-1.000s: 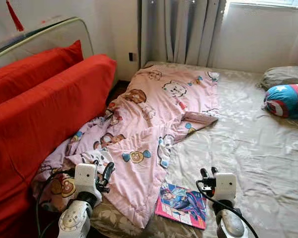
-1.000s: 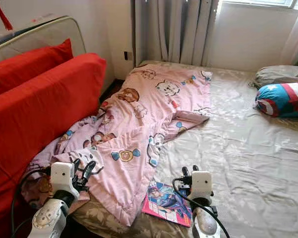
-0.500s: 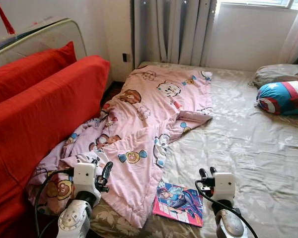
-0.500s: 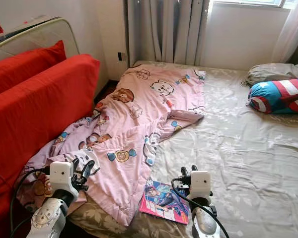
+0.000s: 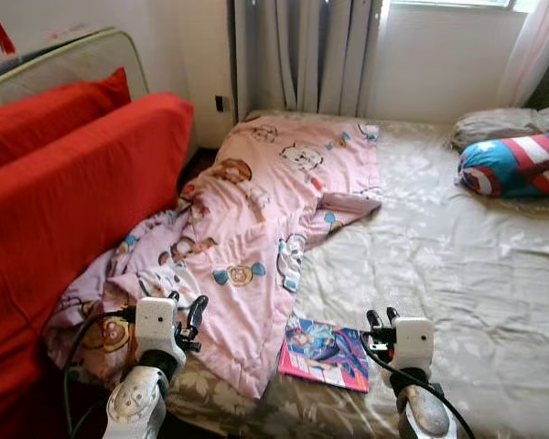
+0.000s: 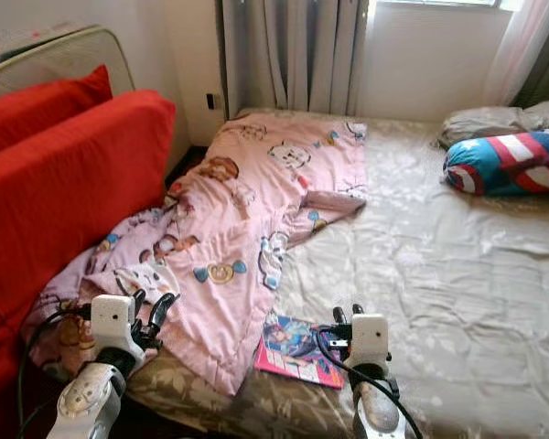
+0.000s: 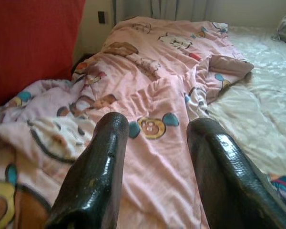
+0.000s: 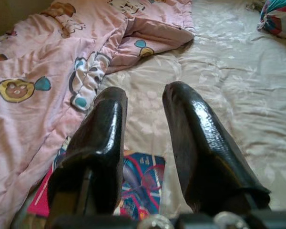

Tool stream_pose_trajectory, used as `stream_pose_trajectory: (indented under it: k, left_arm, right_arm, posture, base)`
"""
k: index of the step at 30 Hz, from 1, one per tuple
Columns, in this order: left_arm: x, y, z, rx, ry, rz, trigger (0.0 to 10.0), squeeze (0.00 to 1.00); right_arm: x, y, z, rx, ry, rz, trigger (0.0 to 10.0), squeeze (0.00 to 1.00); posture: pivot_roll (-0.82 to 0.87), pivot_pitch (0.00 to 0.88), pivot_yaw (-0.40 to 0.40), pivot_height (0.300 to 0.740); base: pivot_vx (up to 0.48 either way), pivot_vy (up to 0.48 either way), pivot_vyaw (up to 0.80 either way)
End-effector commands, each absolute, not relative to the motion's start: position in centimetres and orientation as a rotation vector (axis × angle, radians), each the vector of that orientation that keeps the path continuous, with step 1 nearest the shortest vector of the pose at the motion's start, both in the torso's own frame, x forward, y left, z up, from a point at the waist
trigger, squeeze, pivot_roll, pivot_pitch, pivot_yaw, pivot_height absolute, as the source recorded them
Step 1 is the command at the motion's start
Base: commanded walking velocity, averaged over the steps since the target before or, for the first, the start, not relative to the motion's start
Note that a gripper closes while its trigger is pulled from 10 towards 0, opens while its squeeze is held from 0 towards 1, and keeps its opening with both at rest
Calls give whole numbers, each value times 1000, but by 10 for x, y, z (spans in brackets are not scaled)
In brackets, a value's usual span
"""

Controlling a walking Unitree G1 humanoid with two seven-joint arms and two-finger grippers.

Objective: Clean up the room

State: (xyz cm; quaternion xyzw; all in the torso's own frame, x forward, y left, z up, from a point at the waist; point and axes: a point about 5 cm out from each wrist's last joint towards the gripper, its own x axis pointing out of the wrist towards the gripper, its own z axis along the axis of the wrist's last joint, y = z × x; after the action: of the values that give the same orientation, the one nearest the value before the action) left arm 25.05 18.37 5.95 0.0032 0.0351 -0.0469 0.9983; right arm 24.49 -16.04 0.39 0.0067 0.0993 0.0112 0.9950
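Observation:
A rumpled pink cartoon-print blanket (image 5: 256,210) lies across the left half of the bed, spilling toward the red sofa. A colourful book (image 5: 325,353) rests flat on the sheet by the blanket's near corner. My left gripper (image 5: 187,313) hovers open over the blanket's near left edge, nothing between its fingers (image 7: 102,162). My right gripper (image 5: 381,320) is open just right of the book, above the sheet; its fingers (image 8: 105,138) frame the book (image 8: 140,181) below.
A beige floral sheet (image 5: 457,265) covers the bed. A blue, red and white star pillow (image 5: 517,165) and a grey pillow (image 5: 494,123) lie at the far right. The red sofa (image 5: 64,201) stands close on the left. Curtains (image 5: 302,55) hang behind.
The camera has shifted so the whole scene slides left and slightly up. Both grippers stay open and have moved with the camera.

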Motion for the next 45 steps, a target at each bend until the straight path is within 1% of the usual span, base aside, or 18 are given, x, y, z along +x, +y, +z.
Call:
stream_pose_trajectory:
  k: [1,26,31,35,45]
  left_arm:
    - [251,184,61,-1,69,-91,10000,0]
    - [252,180,62,-8,75,-104,10000,0]
    - [251,181,61,-6,79,-101,10000,0]
    - [252,181,62,-6,76,-102,10000,0]
    - [252,184,60,-32,95,-88,10000,0]
  right_arm:
    - [247,-158,8,19,181,31,10000,0]
    - [246,-154,2,23,221,52,10000,0]
    - [246,-153,-1,21,245,56,10000,0]
    - [246,-154,2,32,215,56,10000,0]
    - [247,-154,3,33,210,54,10000,0]
  posture:
    - [-8,20,-10,656]
    - [-2,25,-6,656]
    - [-3,26,-5,632]
    - [-4,26,-4,632]
    - [-5,24,-3,632]
  base:
    - [0,0,0]
    - [0,0,0]
    - [0,0,0]
    - [0,0,0]
    - [0,0,0]
